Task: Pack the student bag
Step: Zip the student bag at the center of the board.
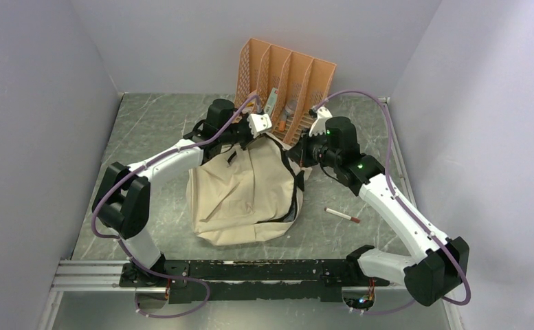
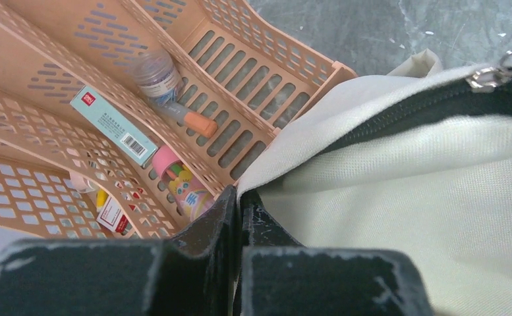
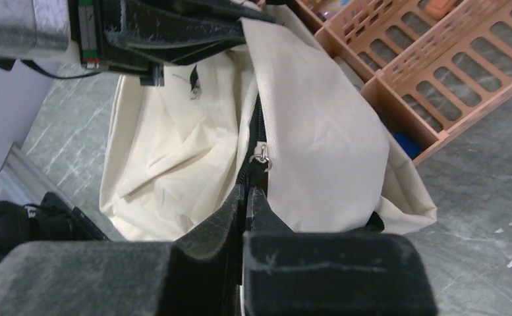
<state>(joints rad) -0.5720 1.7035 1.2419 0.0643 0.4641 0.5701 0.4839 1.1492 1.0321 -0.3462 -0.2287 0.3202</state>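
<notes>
The student bag [image 1: 240, 192], beige fabric with a dark zipper, lies in the middle of the table, its top end against the orange organizer. My left gripper [image 1: 258, 126] is shut on the bag's upper fabric edge; in the left wrist view the gripper [image 2: 238, 197] pinches the cream cloth [image 2: 404, 191] beside the zipper. My right gripper [image 1: 305, 148] is shut on the bag's zipper edge; in the right wrist view it [image 3: 248, 194] grips just below the metal zipper pull [image 3: 261, 157]. The bag's inside is hidden.
An orange file organizer [image 1: 284, 75] stands at the back and holds a blue box [image 2: 113, 125], an orange-capped marker [image 2: 190, 118], a small jar [image 2: 155, 72] and a pink printed item [image 2: 187, 191]. A pen [image 1: 343, 215] lies on the table right of the bag.
</notes>
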